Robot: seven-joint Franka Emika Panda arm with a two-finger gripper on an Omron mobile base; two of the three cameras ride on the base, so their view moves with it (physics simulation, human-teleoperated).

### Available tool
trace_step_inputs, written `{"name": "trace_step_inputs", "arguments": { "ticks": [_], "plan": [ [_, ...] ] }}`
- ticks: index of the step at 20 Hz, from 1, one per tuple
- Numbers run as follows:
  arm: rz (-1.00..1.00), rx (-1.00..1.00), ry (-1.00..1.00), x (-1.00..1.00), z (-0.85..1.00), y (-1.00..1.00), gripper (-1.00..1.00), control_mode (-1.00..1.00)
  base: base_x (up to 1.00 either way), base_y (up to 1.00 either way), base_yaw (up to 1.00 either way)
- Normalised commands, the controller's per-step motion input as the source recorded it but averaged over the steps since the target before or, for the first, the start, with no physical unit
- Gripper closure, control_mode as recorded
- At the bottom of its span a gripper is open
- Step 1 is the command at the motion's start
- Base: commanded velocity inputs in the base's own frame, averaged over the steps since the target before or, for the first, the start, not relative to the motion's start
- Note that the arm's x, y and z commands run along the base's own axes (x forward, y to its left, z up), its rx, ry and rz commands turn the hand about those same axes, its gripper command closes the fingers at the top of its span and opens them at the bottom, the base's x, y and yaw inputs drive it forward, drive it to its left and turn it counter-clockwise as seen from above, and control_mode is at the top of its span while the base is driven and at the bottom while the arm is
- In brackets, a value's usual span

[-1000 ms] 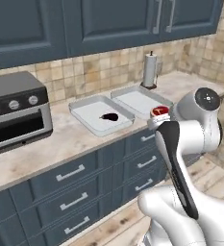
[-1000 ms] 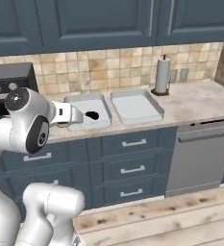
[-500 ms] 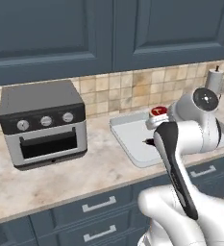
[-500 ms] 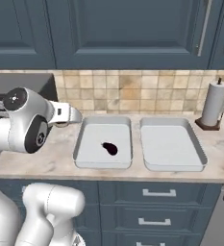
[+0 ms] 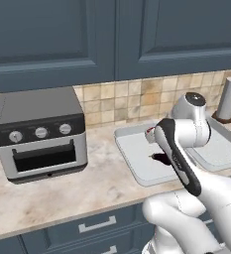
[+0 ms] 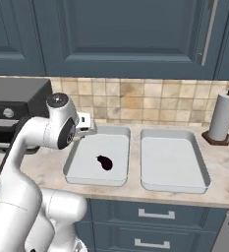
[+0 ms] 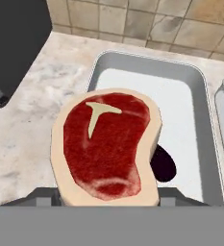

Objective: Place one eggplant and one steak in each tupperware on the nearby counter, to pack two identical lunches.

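A red steak [image 7: 106, 149] with a pale fat rim hangs in my gripper [image 6: 86, 125], which is shut on it, above the near left corner of the left tupperware [image 6: 111, 147]. The steak covers my fingertips in the hand view. In that container lies one dark eggplant [image 6: 104, 162], partly behind the steak [image 5: 150, 133] in the hand view, where the eggplant [image 7: 162, 166] shows at the steak's right. The right tupperware [image 6: 172, 160] holds nothing. Both stand side by side on the beige counter [image 6: 47, 167]. The left base view has the left tupperware [image 5: 137, 154] and eggplant [image 5: 160, 158] behind my arm.
A dark toaster oven [image 5: 40, 131] stands on the counter left of the containers. A paper towel roll [image 6: 219, 115] on a wooden stand is at the far right by the tiled wall. Blue wall cabinets hang above, and drawer fronts [image 6: 153, 214] run below.
The base has driven, so the whole scene shifted: the tupperwares now sit closer and more central before me. My gripper still holds the steak; the eggplant has not moved.
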Motion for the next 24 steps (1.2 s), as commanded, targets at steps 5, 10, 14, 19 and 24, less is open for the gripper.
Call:
{"name": "trace_step_inputs", "arguments": {
  "ticks": [5,10,14,19,24],
  "plan": [
    [0.09,-0.01,0.11,0.58,-1.0,0.45,1.0,-1.0,0.0,0.0,0.0],
    [-0.04,0.0,0.0,0.15,-0.87,-0.23,1.0,-1.0,0.0,0.0,0.0],
    [-0.03,0.0,0.02,0.5,-0.55,-0.12,1.0,-1.0,0.0,0.0,0.0],
    [0.0,0.0,0.0,1.0,-0.65,0.04,1.0,-1.0,0.0,0.0,0.0],
    [0.0,0.01,0.01,0.7,-0.29,0.0,-1.0,-1.0,0.0,0.0,0.0]
  ]
}}
